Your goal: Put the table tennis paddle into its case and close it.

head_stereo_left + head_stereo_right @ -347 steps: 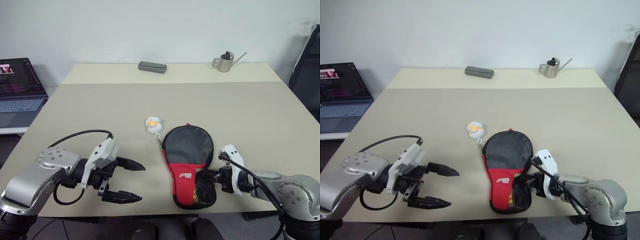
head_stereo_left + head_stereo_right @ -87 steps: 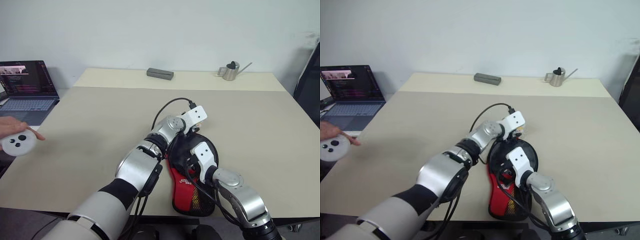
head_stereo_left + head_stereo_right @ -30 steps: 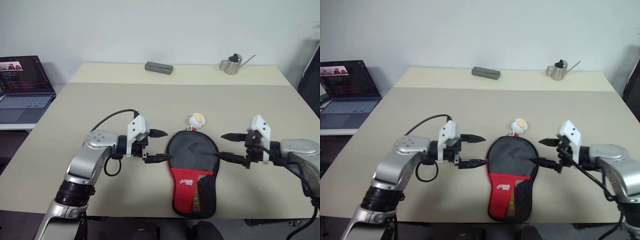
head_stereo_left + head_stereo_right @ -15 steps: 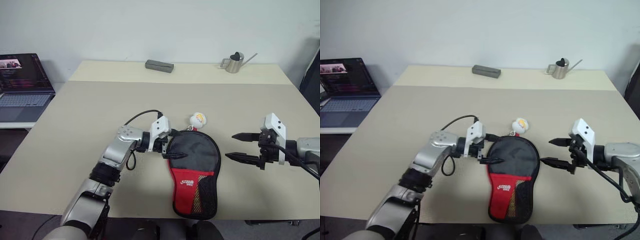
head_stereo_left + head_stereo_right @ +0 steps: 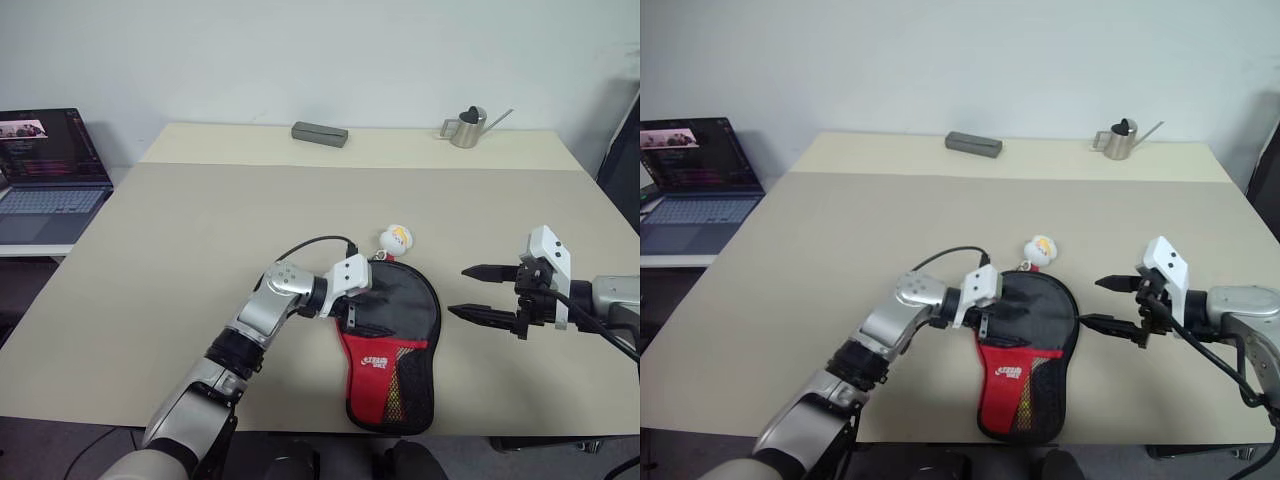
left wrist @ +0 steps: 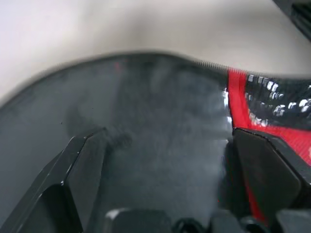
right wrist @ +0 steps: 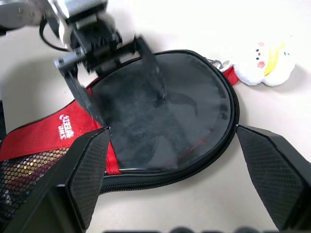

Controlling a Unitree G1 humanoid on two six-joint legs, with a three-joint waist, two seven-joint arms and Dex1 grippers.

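Black fabric with a red panel makes up the case (image 5: 388, 335), which is laid flat near the front edge of the beige table (image 5: 200, 230), its round end toward the far side and its mesh-pocketed narrow end toward the near edge. A white-and-yellow plush charm (image 5: 396, 239) is seen just beyond the round end, joined to the case by a short chain. The table tennis paddle cannot be made out apart from the case; whether it lies inside cannot be told. The left gripper (image 5: 368, 316) is held over the round black part of the case with its fingers spread wide on either side of the fabric, and nothing is gripped. The right gripper (image 5: 475, 293) is kept apart from the case, off its right side, fingers likewise spread wide and empty, pointing toward it. At the far edge of the table a grey oblong box (image 5: 319, 134) and a small metal watering can (image 5: 466, 128) are placed well apart. An open laptop (image 5: 45, 165) is set on a lower surface beside the table's left side.
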